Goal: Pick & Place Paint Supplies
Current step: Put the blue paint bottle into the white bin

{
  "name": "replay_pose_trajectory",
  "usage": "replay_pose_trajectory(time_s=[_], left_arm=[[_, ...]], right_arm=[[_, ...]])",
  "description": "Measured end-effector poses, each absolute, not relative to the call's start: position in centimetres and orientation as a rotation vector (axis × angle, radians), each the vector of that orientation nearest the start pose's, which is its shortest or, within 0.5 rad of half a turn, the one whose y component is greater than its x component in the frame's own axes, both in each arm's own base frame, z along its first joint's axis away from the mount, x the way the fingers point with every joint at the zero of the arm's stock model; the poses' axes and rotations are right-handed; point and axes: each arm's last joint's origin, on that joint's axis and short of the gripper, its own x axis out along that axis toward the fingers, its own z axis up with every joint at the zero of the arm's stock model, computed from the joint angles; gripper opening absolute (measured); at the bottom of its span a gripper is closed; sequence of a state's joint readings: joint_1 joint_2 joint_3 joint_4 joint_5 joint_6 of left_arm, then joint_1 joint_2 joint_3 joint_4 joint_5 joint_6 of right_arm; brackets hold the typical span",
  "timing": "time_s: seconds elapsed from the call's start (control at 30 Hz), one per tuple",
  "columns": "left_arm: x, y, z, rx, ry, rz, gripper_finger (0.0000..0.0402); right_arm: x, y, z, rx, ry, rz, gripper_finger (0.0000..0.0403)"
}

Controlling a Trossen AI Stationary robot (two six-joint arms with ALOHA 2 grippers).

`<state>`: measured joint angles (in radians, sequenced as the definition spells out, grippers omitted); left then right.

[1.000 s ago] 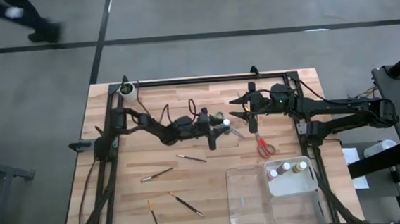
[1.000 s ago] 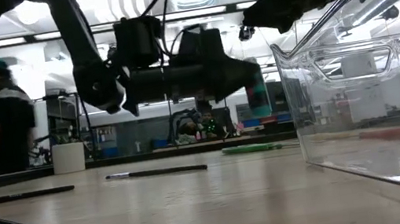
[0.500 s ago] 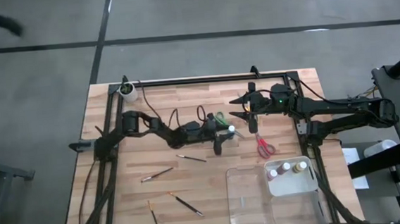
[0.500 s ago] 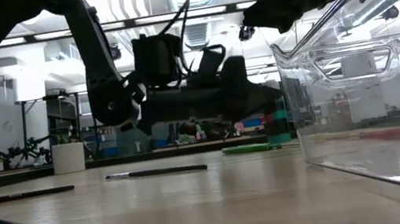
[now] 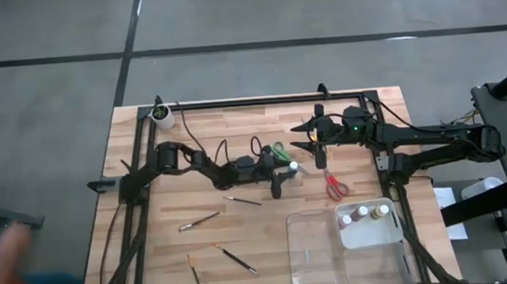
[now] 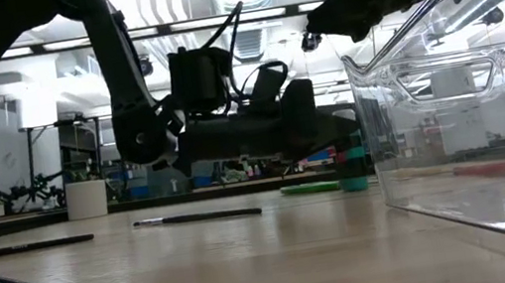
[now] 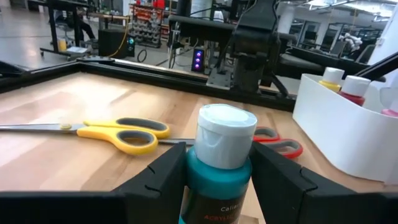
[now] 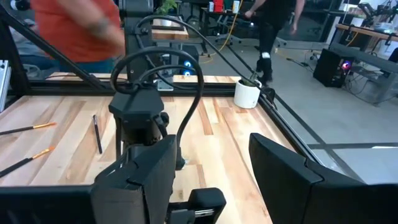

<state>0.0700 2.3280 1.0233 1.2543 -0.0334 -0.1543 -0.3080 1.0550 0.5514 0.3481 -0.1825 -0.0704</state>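
A teal paint bottle (image 7: 219, 180) with a white cap stands upright near the table's middle, with my left gripper (image 5: 289, 167) shut on it. Just beyond it lie yellow scissors (image 7: 118, 132) and red scissors (image 5: 335, 187). Several thin brushes (image 5: 198, 222) lie flat on the near left of the table. My right gripper (image 5: 300, 141) hangs open above the table's far middle, with nothing between its fingers. My left gripper pinches the teal bottle's body (image 7: 214, 186) just under the cap between its two fingers, one on each side. The fingers come level from the table's left. The bottle stands upright, and its base (image 6: 355, 186) sits at the table top.
A clear plastic tray (image 5: 315, 254) stands at the near right, with a white box (image 5: 367, 228) of paint bottles in it. A white cup (image 5: 161, 115) stands at the far left corner. A person moves beside the table's near left.
My left gripper has gone down and a little toward the table's right edge with the teal bottle. The bottle has stayed upright and has come from hanging clear down to the table top.
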Motion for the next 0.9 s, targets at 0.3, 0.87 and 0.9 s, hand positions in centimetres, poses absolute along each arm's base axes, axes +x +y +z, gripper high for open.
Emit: replay_pose_trajectory(time_s=[0.3,0.87,0.9], left_arm=[[41.92,2.9,6.94,-0.154,0.047,0.117,0.0165],[41.9,2.8,6.86,-0.155,0.054,0.12,0.0294],[41.9,2.82,6.86,-0.154,0.054,0.122,0.0298]], right_arm=[[21.92,-6.43,25.26,-0.032,0.155,-0.121,0.0201],[21.92,-6.43,25.26,-0.032,0.155,-0.121,0.0201],[21.92,-6.43,25.26,-0.032,0.155,-0.12,0.0201]])
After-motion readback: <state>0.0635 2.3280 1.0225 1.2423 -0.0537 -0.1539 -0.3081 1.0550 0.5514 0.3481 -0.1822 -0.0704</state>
